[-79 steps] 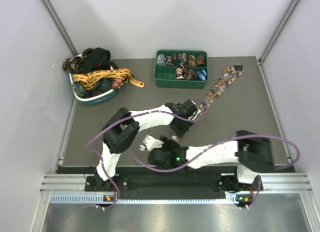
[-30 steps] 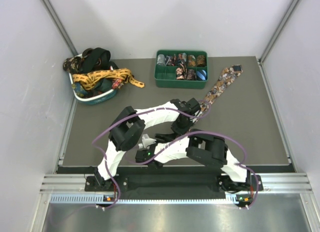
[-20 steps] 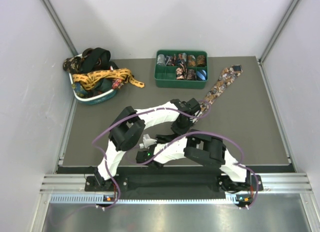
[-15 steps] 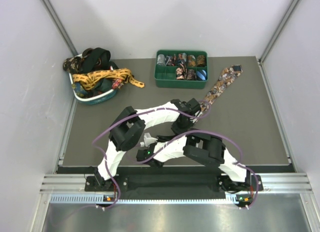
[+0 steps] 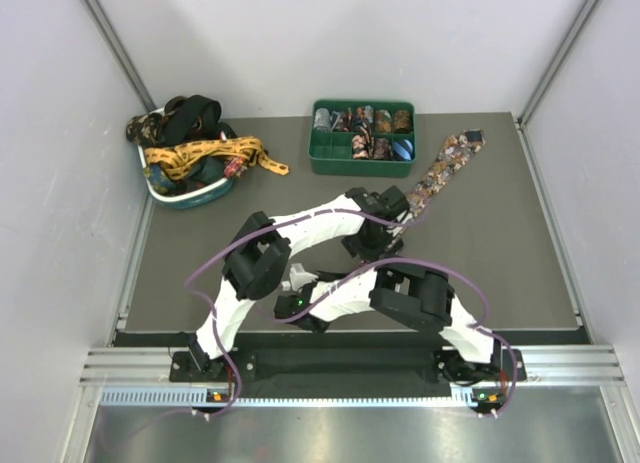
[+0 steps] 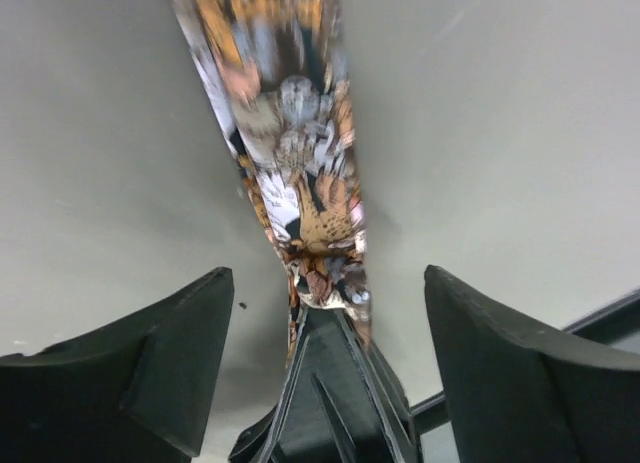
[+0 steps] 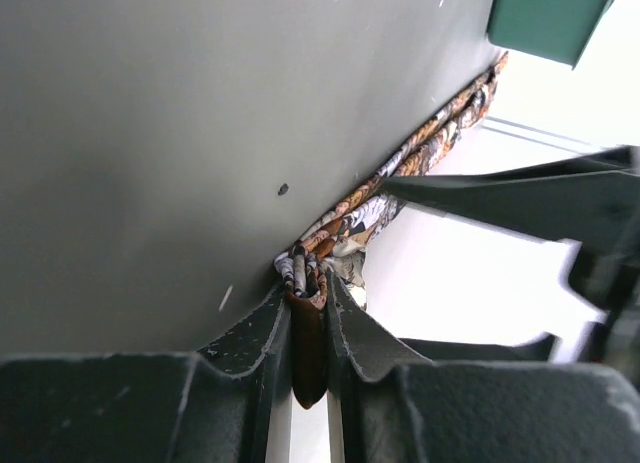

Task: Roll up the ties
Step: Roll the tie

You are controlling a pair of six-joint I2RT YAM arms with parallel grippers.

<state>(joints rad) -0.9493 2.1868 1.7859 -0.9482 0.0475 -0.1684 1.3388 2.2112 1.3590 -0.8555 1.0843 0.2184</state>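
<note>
A brown-floral tie (image 5: 445, 168) lies slantwise on the grey mat, from the back right toward the middle. My right gripper (image 7: 310, 283) is shut on its near end, and the fabric is bunched between the pads. From there the tie (image 7: 400, 163) runs off along the mat. My left gripper (image 6: 325, 278) is open and straddles the same end with its fingers well apart. Between them the tie (image 6: 300, 163) meets the right gripper's black fingertips (image 6: 330, 393). In the top view the left gripper (image 5: 378, 233) covers that spot.
A green tray (image 5: 362, 166) at the back centre holds several rolled ties (image 5: 365, 123). A basket (image 5: 185, 198) at the back left is heaped with loose ties (image 5: 200, 148). The two arms meet near the middle of the mat. The tray's corner (image 7: 550, 18) shows in the right wrist view.
The left gripper has opened and let go of the tie. The right gripper has closed on the tie's near end. The left wrist has shifted slightly toward the back right.
</note>
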